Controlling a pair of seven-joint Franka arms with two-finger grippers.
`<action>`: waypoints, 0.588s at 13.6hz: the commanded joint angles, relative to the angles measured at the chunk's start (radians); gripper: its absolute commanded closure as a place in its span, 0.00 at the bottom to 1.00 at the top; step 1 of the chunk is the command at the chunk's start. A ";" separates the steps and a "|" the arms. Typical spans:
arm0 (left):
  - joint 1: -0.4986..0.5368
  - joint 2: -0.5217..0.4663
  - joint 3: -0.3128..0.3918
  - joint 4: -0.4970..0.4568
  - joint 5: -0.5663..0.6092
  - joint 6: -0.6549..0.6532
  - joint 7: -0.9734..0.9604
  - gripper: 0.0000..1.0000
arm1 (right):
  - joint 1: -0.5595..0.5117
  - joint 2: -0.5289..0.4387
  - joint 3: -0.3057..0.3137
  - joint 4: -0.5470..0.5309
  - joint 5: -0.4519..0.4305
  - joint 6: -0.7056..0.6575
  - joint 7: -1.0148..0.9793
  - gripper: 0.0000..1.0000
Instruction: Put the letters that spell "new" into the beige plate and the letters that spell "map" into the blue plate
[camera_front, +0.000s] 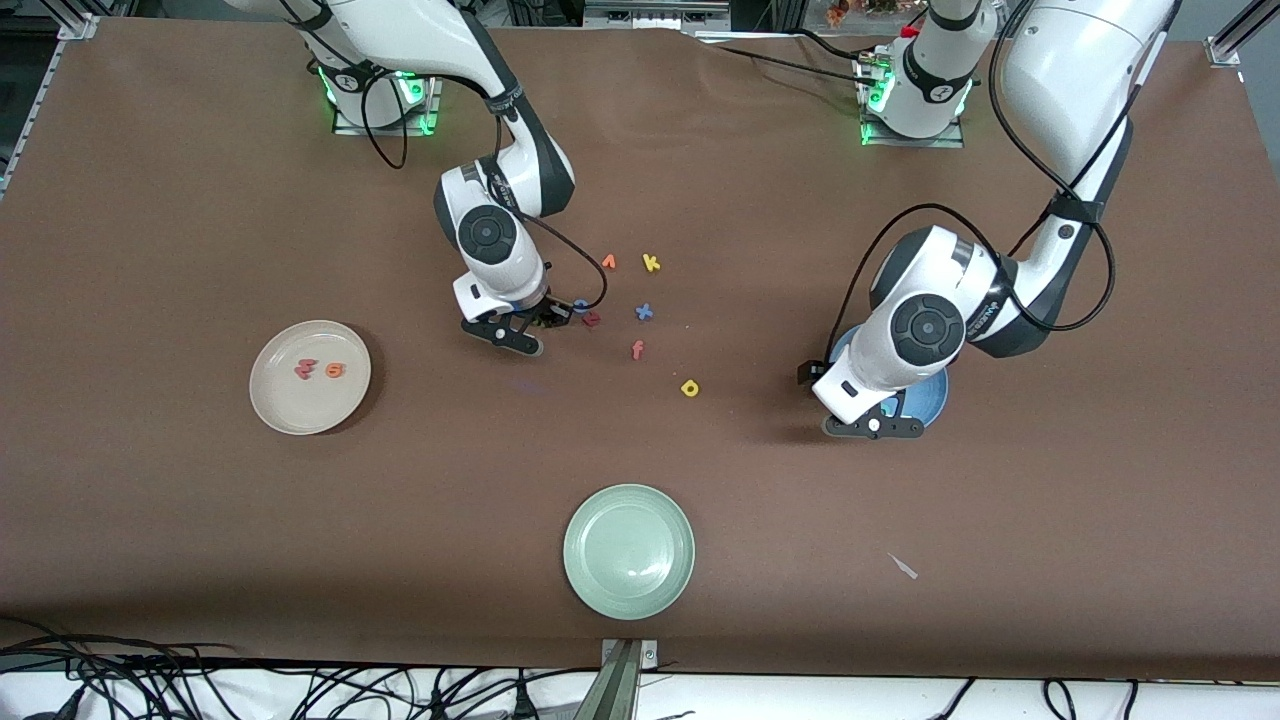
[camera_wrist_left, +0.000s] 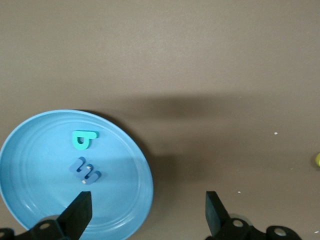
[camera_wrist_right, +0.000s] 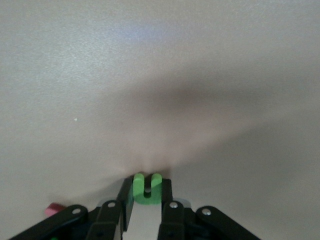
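My right gripper (camera_wrist_right: 147, 186) is shut on the green "n" (camera_wrist_right: 140, 194), low over the table beside the loose letters (camera_front: 525, 325). The beige plate (camera_front: 285, 410) at the right arm's end holds the pinkish-red "w" (camera_front: 306, 369) and the orange "e" (camera_front: 335, 371). My left gripper (camera_wrist_left: 148, 205) is open with nothing between its fingers, over the rim of the blue plate (camera_wrist_left: 35, 165), which holds the teal "p" (camera_wrist_left: 82, 140) and the light blue "m" (camera_wrist_left: 85, 171). From the front, the left arm hides most of this plate (camera_front: 932, 395). The yellow "a" (camera_front: 690, 388) lies on the table between the arms.
Loose letters lie mid-table: orange "v" (camera_front: 609, 262), yellow "k" (camera_front: 651, 263), a blue letter (camera_front: 644, 312), a pinkish-red "f" (camera_front: 637, 350), red "z" (camera_front: 592, 319), blue "o" (camera_front: 580, 305). A pale green plate (camera_front: 628, 550) sits nearest the front camera.
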 joint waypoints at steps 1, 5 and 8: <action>-0.057 0.054 0.006 0.081 -0.030 -0.020 -0.091 0.00 | -0.013 -0.016 -0.068 0.089 0.010 -0.152 -0.093 0.99; -0.069 0.094 0.004 0.144 -0.034 -0.019 -0.145 0.00 | -0.027 -0.013 -0.211 0.103 0.001 -0.226 -0.394 1.00; -0.098 0.125 0.004 0.174 -0.092 -0.009 -0.159 0.00 | -0.122 -0.007 -0.251 0.105 -0.008 -0.228 -0.577 1.00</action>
